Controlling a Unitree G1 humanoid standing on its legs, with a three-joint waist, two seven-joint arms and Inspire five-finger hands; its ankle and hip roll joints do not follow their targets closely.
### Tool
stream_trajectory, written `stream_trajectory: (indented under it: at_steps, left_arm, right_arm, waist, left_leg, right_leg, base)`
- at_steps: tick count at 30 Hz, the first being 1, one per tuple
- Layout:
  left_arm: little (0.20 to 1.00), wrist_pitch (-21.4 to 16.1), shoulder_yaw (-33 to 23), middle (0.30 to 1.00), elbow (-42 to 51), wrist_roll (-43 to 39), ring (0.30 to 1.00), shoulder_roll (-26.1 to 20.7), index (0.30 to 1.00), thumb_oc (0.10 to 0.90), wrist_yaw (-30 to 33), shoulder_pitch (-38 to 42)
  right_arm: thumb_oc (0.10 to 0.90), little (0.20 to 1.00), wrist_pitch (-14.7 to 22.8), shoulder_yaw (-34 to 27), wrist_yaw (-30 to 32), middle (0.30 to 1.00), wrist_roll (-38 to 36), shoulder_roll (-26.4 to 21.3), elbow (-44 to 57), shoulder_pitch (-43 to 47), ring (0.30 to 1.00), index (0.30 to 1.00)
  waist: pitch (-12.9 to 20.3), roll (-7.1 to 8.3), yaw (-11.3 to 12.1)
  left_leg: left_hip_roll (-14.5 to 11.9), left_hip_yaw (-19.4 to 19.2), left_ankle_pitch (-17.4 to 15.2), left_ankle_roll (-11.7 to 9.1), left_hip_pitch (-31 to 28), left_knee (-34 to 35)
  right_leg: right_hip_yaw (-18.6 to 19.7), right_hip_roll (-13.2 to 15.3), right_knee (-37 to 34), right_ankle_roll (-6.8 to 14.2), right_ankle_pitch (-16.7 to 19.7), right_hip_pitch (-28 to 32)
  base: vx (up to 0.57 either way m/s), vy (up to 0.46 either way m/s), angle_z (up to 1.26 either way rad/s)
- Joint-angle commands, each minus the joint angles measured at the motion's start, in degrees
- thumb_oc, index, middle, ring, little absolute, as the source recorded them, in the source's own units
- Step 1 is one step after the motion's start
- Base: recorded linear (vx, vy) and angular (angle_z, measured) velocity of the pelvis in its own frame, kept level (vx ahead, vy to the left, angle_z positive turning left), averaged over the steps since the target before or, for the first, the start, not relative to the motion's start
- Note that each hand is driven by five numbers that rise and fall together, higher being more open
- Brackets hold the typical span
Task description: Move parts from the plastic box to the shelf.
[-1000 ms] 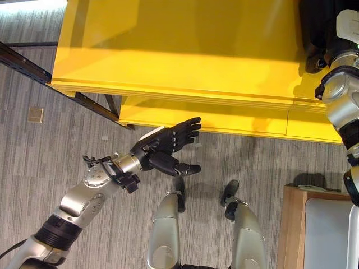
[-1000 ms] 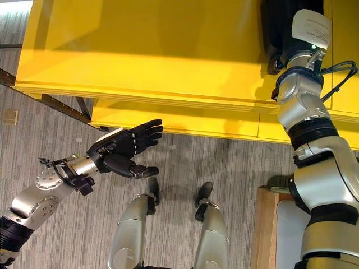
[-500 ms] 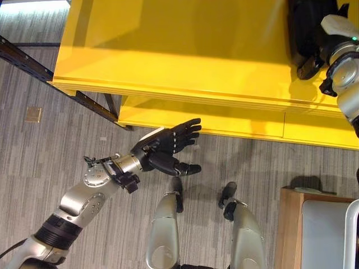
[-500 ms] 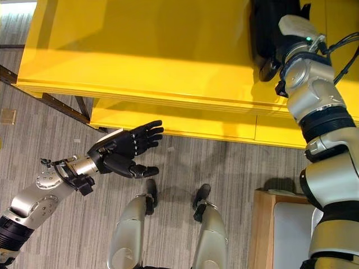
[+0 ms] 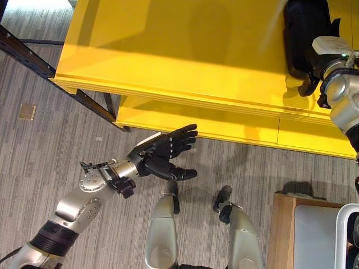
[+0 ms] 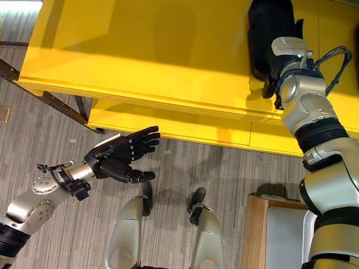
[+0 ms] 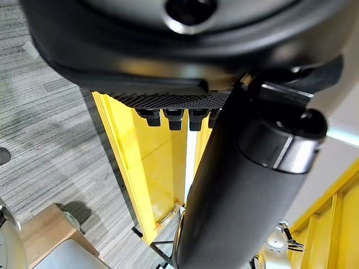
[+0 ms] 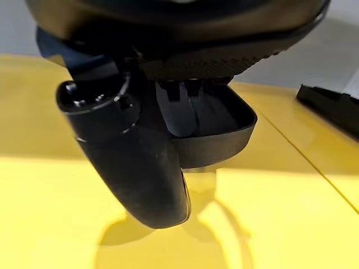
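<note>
On the yellow shelf [image 6: 168, 50], right hand [image 8: 146, 151] open at a black part [image 8: 216, 131]; left hand [image 5: 162, 154] spread

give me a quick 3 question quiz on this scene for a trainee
1. True or false: the left hand holds a black part.
2. Which hand is at the black part on the yellow shelf? A) left B) right
3. Fill in: the left hand hangs over the grey ____.

Key: 1 false, its fingers are straight and hold nothing. 2 B, the right hand is open at the part. 3 floor.
</note>
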State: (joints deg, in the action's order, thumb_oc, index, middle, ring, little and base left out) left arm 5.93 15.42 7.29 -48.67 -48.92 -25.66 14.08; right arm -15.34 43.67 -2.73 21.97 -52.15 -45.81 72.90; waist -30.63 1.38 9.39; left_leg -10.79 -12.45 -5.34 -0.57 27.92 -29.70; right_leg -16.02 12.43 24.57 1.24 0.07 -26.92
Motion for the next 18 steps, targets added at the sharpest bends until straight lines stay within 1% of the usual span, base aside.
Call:
stream_trajectory:
  at_steps: [1, 2, 4, 5, 6, 7, 8, 12, 15, 16, 18]
  left_arm:
    - [1.000, -4.46, -3.70, 1.000, 8.51, -1.69, 1.000, -0.99, 1.000, 0.900, -2.63, 0.91]
    - [1.000, -4.20, -3.84, 1.000, 9.00, -1.88, 1.000, -0.86, 1.000, 0.900, -2.47, 0.78]
    - [1.000, -4.34, -3.65, 1.000, 8.79, -1.74, 1.000, -0.62, 1.000, 0.900, -2.42, 0.84]
    - [1.000, -4.23, -3.45, 1.000, 8.63, -1.87, 1.000, -0.61, 1.000, 0.900, -2.29, 1.16]
    - [1.000, -4.58, -2.99, 1.000, 8.13, -2.26, 1.000, -0.63, 1.000, 0.900, -2.06, 2.26]
    - [1.000, -4.53, -2.71, 1.000, 7.95, -2.93, 1.000, -0.61, 1.000, 0.900, -2.16, 3.00]
    - [1.000, -4.35, -2.61, 1.000, 7.96, -3.17, 1.000, -0.65, 1.000, 0.900, -2.25, 3.35]
    - [1.000, -4.27, -2.14, 1.000, 8.02, -3.61, 1.000, -0.53, 1.000, 0.900, -1.95, 3.96]
    - [1.000, -4.27, -2.14, 1.000, 8.02, -3.61, 1.000, -0.53, 1.000, 0.900, -1.95, 3.97]
    - [1.000, -4.09, -2.17, 1.000, 8.38, -4.21, 1.000, -0.65, 1.000, 0.900, -1.28, 4.29]
    - [1.000, -4.09, -2.24, 1.000, 8.27, -4.17, 1.000, -0.60, 1.000, 0.900, -1.31, 4.22]
  right_arm:
    - [0.900, 1.000, -2.13, -2.11, 5.00, 1.000, 2.36, -3.86, 0.19, 2.54, 1.000, 1.000]
    - [0.900, 1.000, -0.57, -2.91, 6.67, 1.000, 0.34, -4.07, 0.65, 1.97, 1.000, 1.000]
    - [0.900, 1.000, -0.82, -3.62, 8.19, 1.000, 1.10, -3.68, 1.60, 1.61, 1.000, 1.000]
    - [0.900, 1.000, -0.56, -4.08, 9.95, 1.000, 0.92, -3.48, 1.86, 1.66, 1.000, 1.000]
    - [0.900, 1.000, -1.02, -4.84, 12.67, 1.000, 2.18, -2.90, 1.74, 2.63, 1.000, 1.000]
    - [0.900, 1.000, -0.63, -5.42, 15.30, 1.000, 2.53, -2.55, 1.04, 3.24, 1.000, 1.000]
    - [0.900, 1.000, -0.23, -5.85, 16.68, 1.000, 2.49, -2.38, 0.81, 3.54, 1.000, 1.000]
    - [0.900, 1.000, 1.55, -6.83, 17.27, 1.000, 2.35, -2.09, 1.46, 3.97, 1.000, 1.000]
    - [0.900, 1.000, 1.55, -6.83, 17.27, 1.000, 2.35, -2.09, 1.46, 3.97, 1.000, 1.000]
    - [0.900, 1.000, 3.80, -6.30, 18.26, 1.000, 2.34, -1.89, 3.64, 3.85, 1.000, 1.000]
    - [0.900, 1.000, 3.66, -6.44, 17.84, 1.000, 2.86, -1.87, 4.84, 3.60, 1.000, 1.000]
  waist:
    - [0.84, -0.52, 0.70]
    - [0.84, -0.63, 0.65]
    - [0.84, -0.84, 0.48]
    - [0.84, -1.00, 0.38]
    - [0.84, -1.19, 0.25]
    - [0.84, -1.54, 0.19]
    - [0.84, -1.77, 0.17]
    - [0.84, -2.21, 0.10]
    - [0.84, -2.21, 0.10]
    - [0.84, -2.45, -0.03]
    - [0.84, -2.47, -0.10]
  left_leg:
    - [-1.80, 1.74, -1.23, -3.21, -4.15, 2.56]
    - [-1.73, 1.88, -1.27, -3.13, -3.93, 2.38]
    - [-1.63, 1.76, -1.28, -3.15, -4.07, 2.51]
    - [-1.56, 1.67, -1.25, -3.15, -4.17, 2.62]
    - [-1.64, 1.10, 0.00, -2.68, -3.16, 3.01]
    - [-1.60, 1.04, 0.03, -2.67, -3.13, 3.17]
    - [-1.49, 1.02, 0.08, -2.71, -3.19, 3.36]
    - [-1.14, 1.22, 0.20, -2.84, -3.16, 3.67]
    - [-1.14, 1.22, 0.20, -2.84, -3.16, 3.67]
    - [-1.03, 1.25, 0.18, -2.80, -3.19, 3.78]
    - [-1.02, 1.21, 0.09, -2.78, -3.24, 3.71]
  right_leg:
    - [0.43, 1.63, 4.55, 4.59, -5.73, 2.28]
    - [0.51, 1.65, 4.62, 4.52, -5.77, 2.14]
    - [0.59, 1.67, 4.47, 4.56, -5.77, 2.20]
    - [0.69, 1.67, 4.36, 4.54, -5.73, 2.20]
    - [0.48, 1.66, 3.71, 3.91, -4.58, 1.17]
    - [0.58, 1.73, 3.65, 3.90, -4.65, 1.04]
    - [0.64, 1.75, 3.53, 3.93, -4.69, 1.07]
    - [0.74, 1.80, 3.37, 3.98, -4.75, 1.02]
    - [0.74, 1.81, 3.37, 3.98, -4.75, 1.02]
    - [1.00, 1.90, 3.18, 4.03, -4.65, 0.80]
    - [1.03, 1.96, 3.16, 4.05, -4.65, 0.82]
  base:
    - [0.00, 0.000, 0.00]
    - [0.00, 0.000, 0.00]
    - [0.00, 0.015, 0.00]
    - [-0.08, 0.040, -0.01]
    - [-0.09, 0.052, -0.03]
    - [-0.10, 0.049, -0.02]
    - [-0.03, 0.044, -0.04]
    - [-0.02, 0.026, -0.04]
    - [-0.01, 0.011, -0.06]
    - [-0.02, 0.034, -0.02]
    - [-0.01, 0.017, 0.00]
